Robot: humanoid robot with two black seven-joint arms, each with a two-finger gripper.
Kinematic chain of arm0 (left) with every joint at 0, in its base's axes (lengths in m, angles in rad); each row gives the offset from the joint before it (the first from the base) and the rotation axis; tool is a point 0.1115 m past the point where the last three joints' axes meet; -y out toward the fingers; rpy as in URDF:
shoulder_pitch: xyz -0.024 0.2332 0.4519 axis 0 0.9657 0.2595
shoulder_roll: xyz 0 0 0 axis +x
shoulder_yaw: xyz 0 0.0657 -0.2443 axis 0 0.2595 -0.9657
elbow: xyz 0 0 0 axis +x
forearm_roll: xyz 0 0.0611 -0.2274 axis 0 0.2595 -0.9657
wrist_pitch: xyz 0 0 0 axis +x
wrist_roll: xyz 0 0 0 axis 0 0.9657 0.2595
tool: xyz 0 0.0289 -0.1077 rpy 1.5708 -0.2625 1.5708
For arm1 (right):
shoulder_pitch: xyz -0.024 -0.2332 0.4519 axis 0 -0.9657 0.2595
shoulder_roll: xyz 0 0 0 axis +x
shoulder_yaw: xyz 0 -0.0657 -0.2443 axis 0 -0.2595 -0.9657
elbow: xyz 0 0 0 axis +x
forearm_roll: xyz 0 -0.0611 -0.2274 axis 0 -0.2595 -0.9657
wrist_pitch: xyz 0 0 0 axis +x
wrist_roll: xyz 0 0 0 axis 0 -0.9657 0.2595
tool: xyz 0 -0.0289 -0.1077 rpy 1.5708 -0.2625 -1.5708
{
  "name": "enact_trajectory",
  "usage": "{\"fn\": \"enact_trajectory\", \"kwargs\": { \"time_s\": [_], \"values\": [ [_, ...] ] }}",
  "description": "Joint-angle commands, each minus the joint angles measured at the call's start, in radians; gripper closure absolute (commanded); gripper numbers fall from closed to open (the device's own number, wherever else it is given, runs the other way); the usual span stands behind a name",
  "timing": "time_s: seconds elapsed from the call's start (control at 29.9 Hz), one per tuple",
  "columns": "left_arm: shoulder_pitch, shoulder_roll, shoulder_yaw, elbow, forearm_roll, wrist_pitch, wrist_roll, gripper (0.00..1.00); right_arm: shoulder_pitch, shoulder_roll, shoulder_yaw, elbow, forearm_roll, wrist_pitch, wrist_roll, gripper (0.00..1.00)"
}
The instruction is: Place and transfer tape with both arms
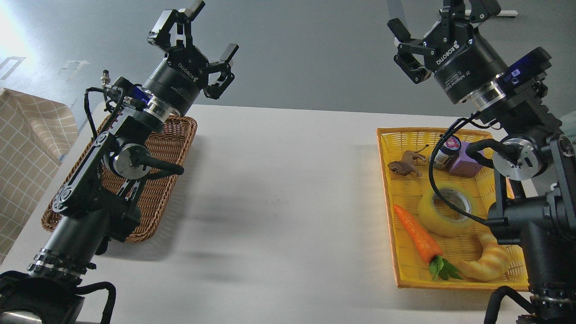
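The tape (443, 211), a translucent yellow roll with a grey-white core, lies flat in the yellow basket (388, 180) at the right of the white table. A black cable crosses over it. My left gripper (211, 29) is open and empty, raised high above the brown wicker basket (177, 139) at the left. My right gripper (438, 20) is open and empty, raised high above the far end of the yellow basket, well apart from the tape. Its upper finger is partly cut off by the top edge.
The yellow basket also holds an orange carrot (418, 236), a yellowish croissant (488, 261), a small brown animal figure (405, 164), a dark jar (447, 153) and a purple block (468, 164). A checked cloth (27, 148) hangs at the far left.
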Motion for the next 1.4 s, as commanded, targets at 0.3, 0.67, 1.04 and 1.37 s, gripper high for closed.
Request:
{"fn": "enact_trajectory", "kwargs": {
  "time_s": [0.3,0.67,1.04,1.37],
  "values": [
    [-0.001,-0.003,0.0,0.001,-0.002,0.003,0.008,0.02,-0.001,0.0,-0.009,0.0,0.0,0.0,0.0,0.0],
    [0.006,-0.008,0.0,-0.002,-0.004,-0.024,0.019,0.02,0.002,0.0,-0.011,0.005,0.0,0.002,-0.006,0.0],
    [0.005,0.008,0.001,0.001,-0.004,0.003,0.062,0.02,0.003,0.0,-0.014,0.011,0.0,0.012,-0.008,0.0],
    [-0.012,0.008,0.001,-0.002,-0.004,0.005,0.077,0.02,0.003,0.0,-0.012,0.015,0.002,0.017,-0.008,0.0]
  ]
}}
